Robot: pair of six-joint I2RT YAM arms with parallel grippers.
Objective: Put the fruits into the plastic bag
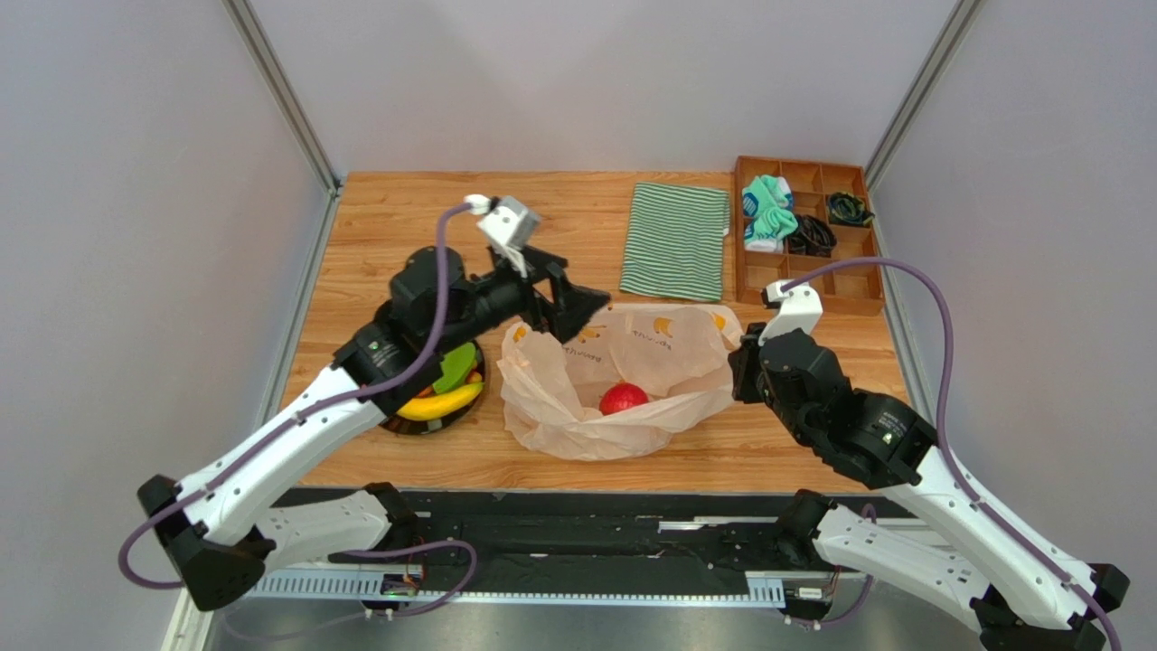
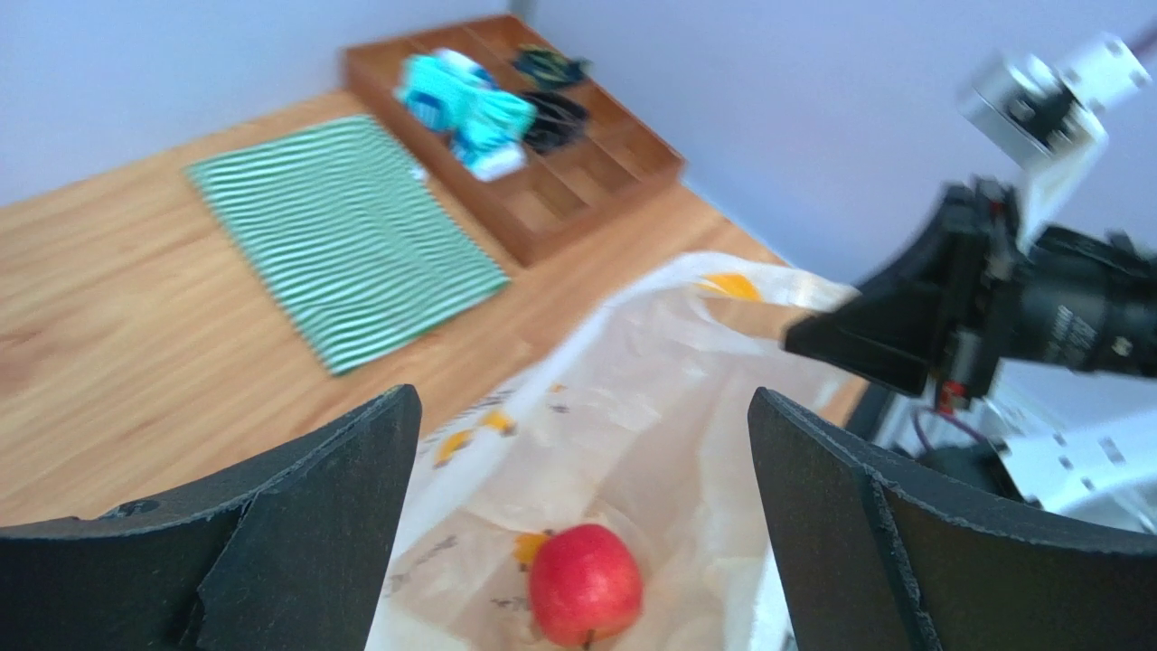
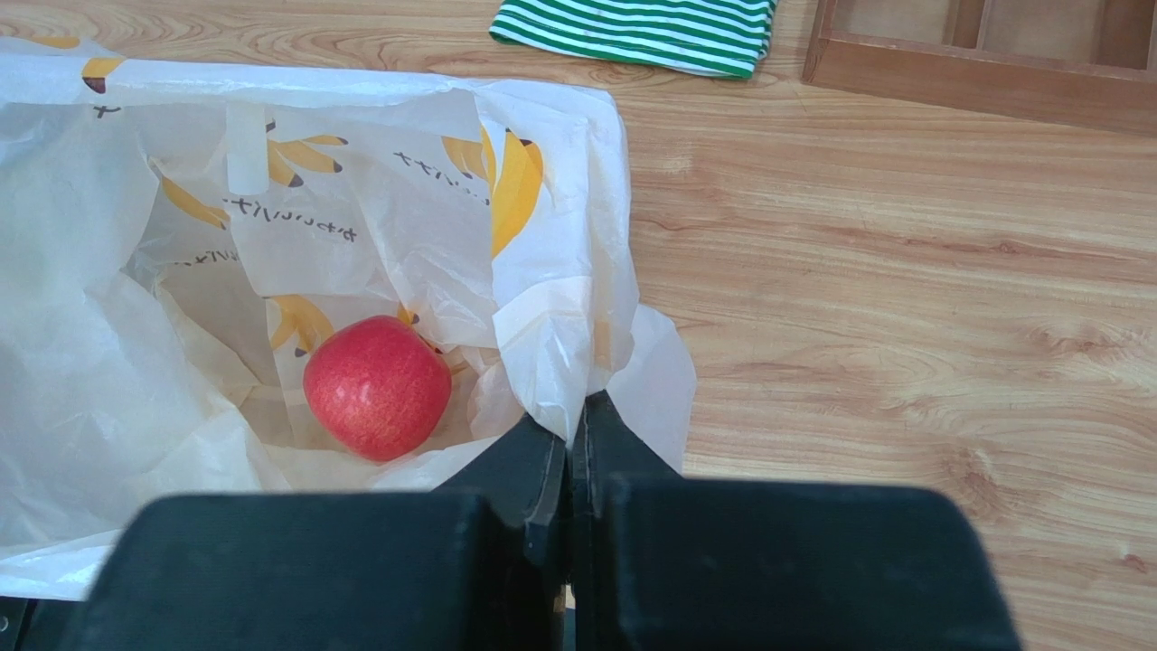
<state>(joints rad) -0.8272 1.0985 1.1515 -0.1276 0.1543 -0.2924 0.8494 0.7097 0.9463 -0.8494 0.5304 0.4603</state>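
Observation:
The plastic bag (image 1: 598,387) lies open in the middle of the table, whitish with printed bananas. A red apple (image 1: 623,398) rests inside it, also seen in the left wrist view (image 2: 585,583) and the right wrist view (image 3: 376,387). My left gripper (image 1: 568,309) hovers open and empty above the bag's left rim. My right gripper (image 3: 573,414) is shut on the bag's right edge (image 3: 571,339), holding it up. A yellow banana (image 1: 442,402) and a green fruit (image 1: 456,365) lie in a dark bowl (image 1: 408,427) left of the bag, partly hidden by the left arm.
A green-and-white striped cloth (image 1: 675,240) lies behind the bag. A wooden compartment tray (image 1: 853,288) with small items stands at the back right. Grey walls enclose the table on three sides.

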